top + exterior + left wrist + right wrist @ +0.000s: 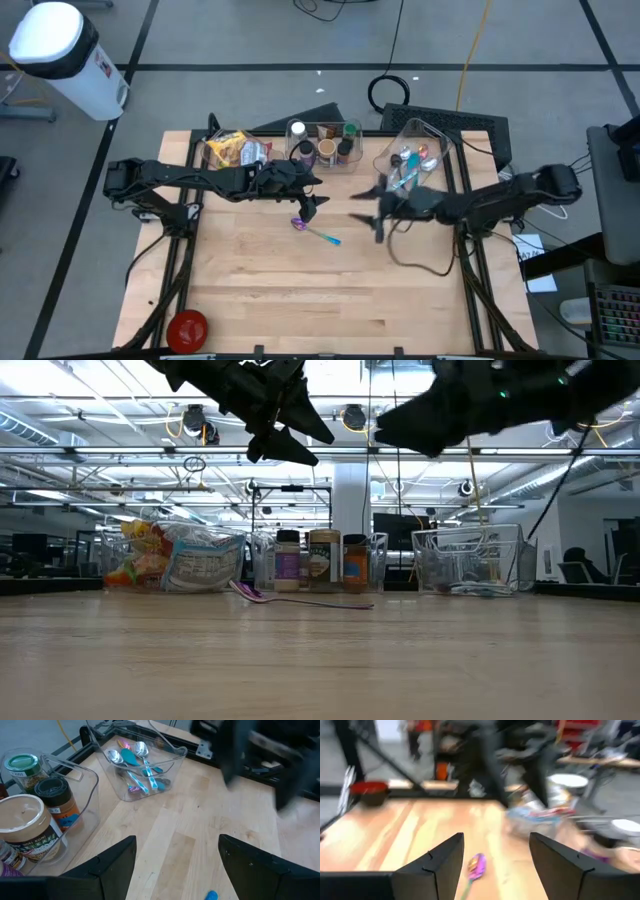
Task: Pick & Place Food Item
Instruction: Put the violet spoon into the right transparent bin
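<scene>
Snack bags (235,150) lie at the table's far left, beside a clear bin of jars (325,145). A spoon with a purple bowl and a blue handle (315,232) lies flat on the wood near the table's middle. My left gripper (312,205) hangs open above the table, just far-left of the spoon, with nothing between its fingers (177,845). My right gripper (372,222) stands open to the right of the spoon, pointing level toward the table's left. In the right wrist view the spoon (476,865) shows on the table beyond that gripper's fingers.
A clear bin of spoons and other utensils (415,160) stands at the far right, behind my right arm. A red bowl (187,328) sits at the near left corner. Bare wood runs along the table's near half.
</scene>
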Action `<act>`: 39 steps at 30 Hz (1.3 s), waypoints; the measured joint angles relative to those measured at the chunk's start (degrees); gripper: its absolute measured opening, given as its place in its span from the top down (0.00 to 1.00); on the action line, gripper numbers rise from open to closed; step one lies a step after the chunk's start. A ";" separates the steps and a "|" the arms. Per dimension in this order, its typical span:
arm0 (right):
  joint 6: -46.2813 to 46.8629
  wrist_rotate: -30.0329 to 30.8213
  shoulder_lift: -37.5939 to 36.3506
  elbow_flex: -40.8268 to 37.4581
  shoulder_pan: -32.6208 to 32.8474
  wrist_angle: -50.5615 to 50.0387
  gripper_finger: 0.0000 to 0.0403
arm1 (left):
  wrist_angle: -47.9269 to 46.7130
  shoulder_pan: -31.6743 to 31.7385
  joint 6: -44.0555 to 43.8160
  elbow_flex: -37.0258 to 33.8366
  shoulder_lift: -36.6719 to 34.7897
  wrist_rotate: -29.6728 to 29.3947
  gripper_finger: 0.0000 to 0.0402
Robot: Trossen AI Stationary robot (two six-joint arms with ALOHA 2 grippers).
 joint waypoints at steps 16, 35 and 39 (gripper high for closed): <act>-0.47 1.29 34.12 11.39 2.25 2.21 0.49 | 0.00 0.00 -0.02 -0.01 -0.02 -0.01 0.29; 5.55 1.54 45.21 21.92 1.24 -3.67 0.51 | 0.00 0.02 0.00 -0.01 0.00 0.01 0.29; 6.36 1.68 45.18 22.80 2.08 -1.96 0.51 | 0.00 0.00 0.00 -0.01 0.00 0.01 0.29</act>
